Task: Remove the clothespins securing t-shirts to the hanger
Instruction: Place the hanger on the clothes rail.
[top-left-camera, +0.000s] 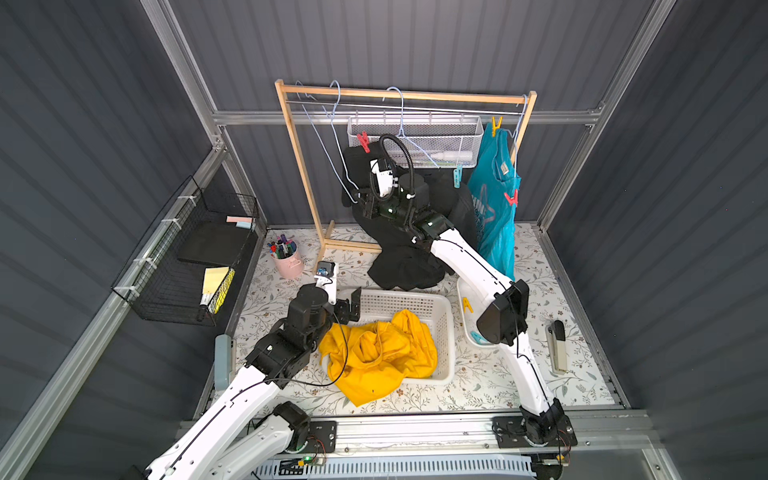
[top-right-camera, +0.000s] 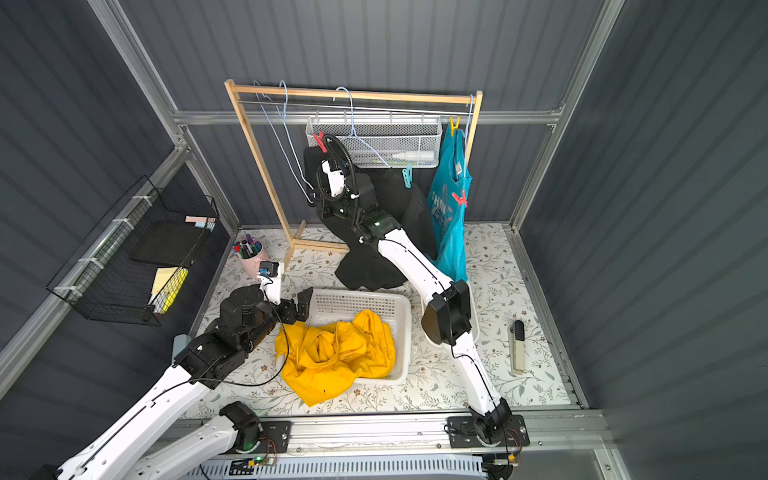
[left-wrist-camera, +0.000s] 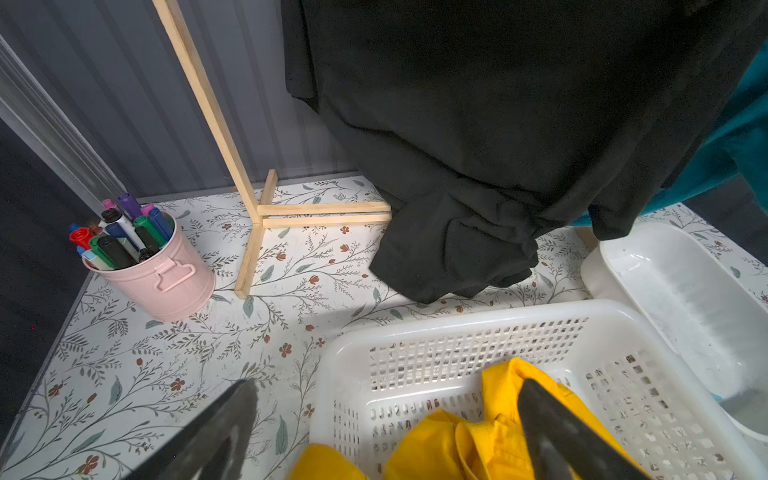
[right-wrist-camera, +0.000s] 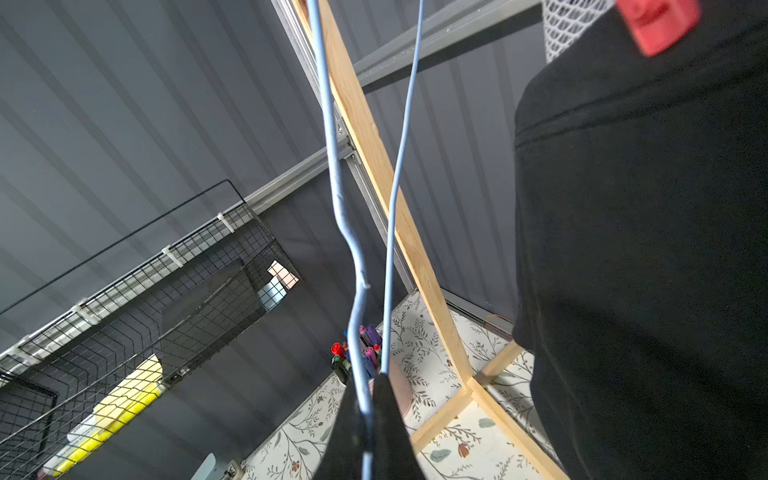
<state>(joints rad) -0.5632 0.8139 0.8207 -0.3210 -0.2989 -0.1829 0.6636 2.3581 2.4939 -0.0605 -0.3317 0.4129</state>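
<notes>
Nearest the robot, the mustard-yellow shirt (top-left-camera: 374, 353) lies crumpled in the white basket (top-left-camera: 403, 303) and spills over its near rim onto the floral bench (top-left-camera: 478, 386); no pin shows on it. The left hand (top-left-camera: 351, 306) hangs released and empty over the basket's far-left corner. Just right of the basket, a white tray (top-left-camera: 463, 291) holds two freed pegs: a yellow clothespin (top-left-camera: 467, 305) and a light-blue clothespin (top-left-camera: 478, 337), the latter partly hidden by the right arm. Farther back, on the wooden rack (top-left-camera: 299, 166), the black shirt (top-left-camera: 407, 262) hangs with a red pin (top-left-camera: 363, 142) at one shoulder and a light-blue pin (top-left-camera: 457, 176) at the other, its hem bunched on the bench. Beside it, the teal shirt (top-left-camera: 494, 216) is pegged by a yellow pin (top-left-camera: 496, 126) and a second red pin (top-left-camera: 512, 198). The right hand (right-wrist-camera: 365, 415) is clenched on the wire of a bare blue hanger (right-wrist-camera: 332, 166), close to the black shirt's red-pinned shoulder. Judged progress: one shirt of three is freed and two pegs of six are off. Four are left to remove, and the red pin lies nearest the right hand.
</notes>
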